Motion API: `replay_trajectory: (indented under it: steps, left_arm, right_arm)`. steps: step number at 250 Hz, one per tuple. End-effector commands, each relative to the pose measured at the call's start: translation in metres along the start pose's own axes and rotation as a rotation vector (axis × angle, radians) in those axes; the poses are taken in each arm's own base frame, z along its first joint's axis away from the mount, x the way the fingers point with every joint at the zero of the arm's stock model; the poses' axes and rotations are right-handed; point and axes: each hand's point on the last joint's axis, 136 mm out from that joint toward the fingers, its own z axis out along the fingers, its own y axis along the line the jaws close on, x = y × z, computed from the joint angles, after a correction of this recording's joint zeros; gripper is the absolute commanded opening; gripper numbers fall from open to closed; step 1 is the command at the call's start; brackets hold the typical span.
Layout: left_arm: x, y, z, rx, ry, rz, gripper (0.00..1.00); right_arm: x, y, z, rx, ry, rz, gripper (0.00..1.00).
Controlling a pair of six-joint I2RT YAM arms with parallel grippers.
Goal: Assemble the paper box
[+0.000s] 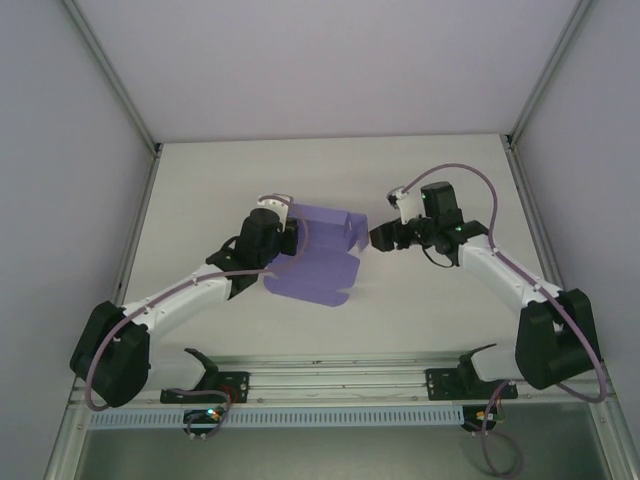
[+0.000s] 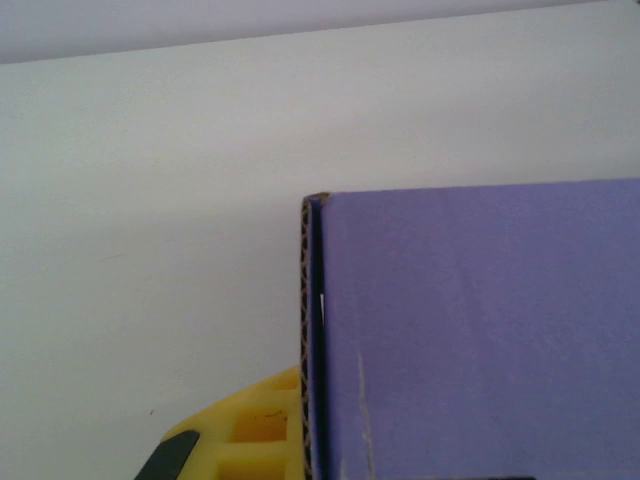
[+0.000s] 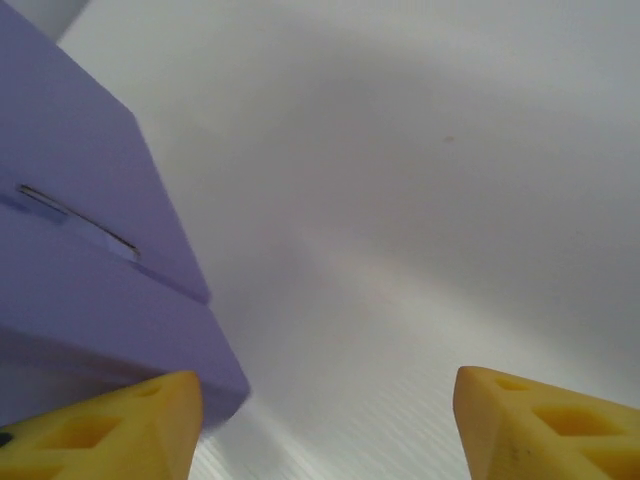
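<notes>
At centre, left gripper (image 1: 287, 235) clamped on the box (image 1: 318, 258) at 9 o'clock, we should push its 3 o'clock flap (image 1: 352, 226) squarely with the right gripper (image 1: 377, 238), fingers apart.

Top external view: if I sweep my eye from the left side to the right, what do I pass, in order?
left arm's base → paper box → right gripper → right arm's base
</notes>
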Motion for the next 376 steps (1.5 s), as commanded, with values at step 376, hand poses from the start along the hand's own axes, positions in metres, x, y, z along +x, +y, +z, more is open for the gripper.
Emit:
replay_trajectory:
  steps: [376]
  left_arm:
    - [-0.012, -0.004, -0.004, -0.045, -0.030, -0.017, 0.00]
  right_arm:
    - [-0.019, 0.057, 0.035, -0.038, -0.035, -0.116, 0.54]
